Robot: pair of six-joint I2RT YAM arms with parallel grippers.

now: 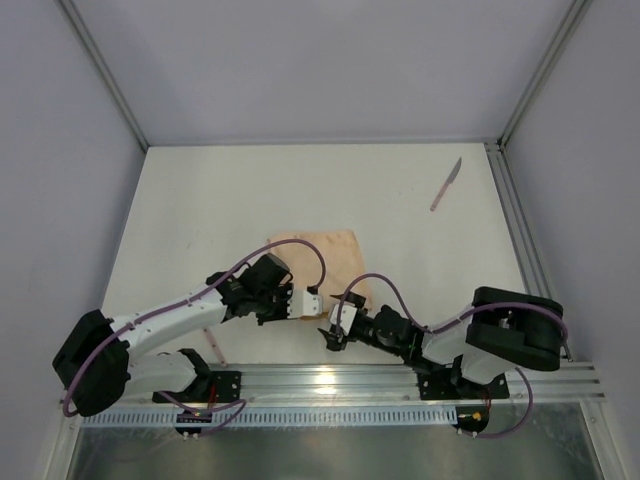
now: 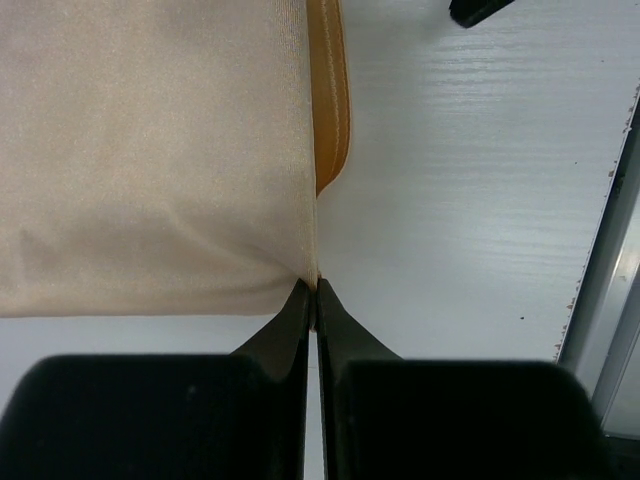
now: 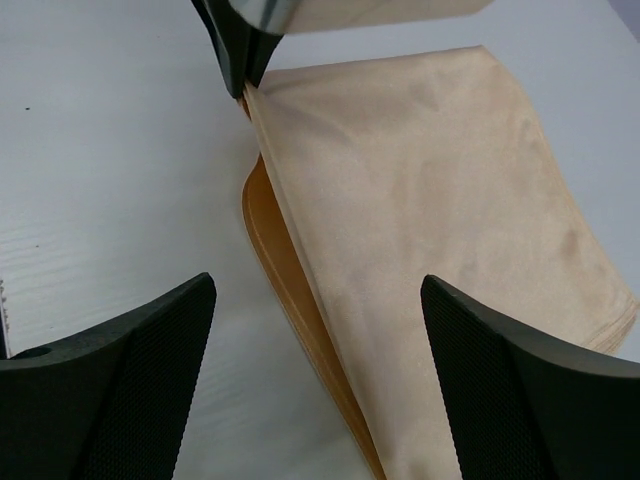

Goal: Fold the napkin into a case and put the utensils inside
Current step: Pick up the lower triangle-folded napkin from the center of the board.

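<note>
We count two arms, one napkin (image 1: 318, 258), one knife (image 1: 447, 185), and one thin pale pink strip (image 1: 212, 348) beside the left arm's base that may be the fork, though it is too small to be sure. The napkin lies folded near the middle of the table (image 1: 220, 200), towards the near side. A pale top layer sits over a darker orange layer, whose curved edge peeks out along one side. Bare table spreads behind the cloth and to both sides. The knife lies well apart at the far right, near the metal rail (image 1: 512, 215) on that edge. The left arm stretches low from its base across to the centre, and the left claw (image 2: 316, 290) is pinched tight on a near corner of the napkin. The right arm reaches leftward, low over the near edge. The right claw (image 3: 318, 290) is spread wide with nothing in it, its two fingers (image 3: 120, 380) standing either side of the napkin's layered edge, close to the left claw.
</note>
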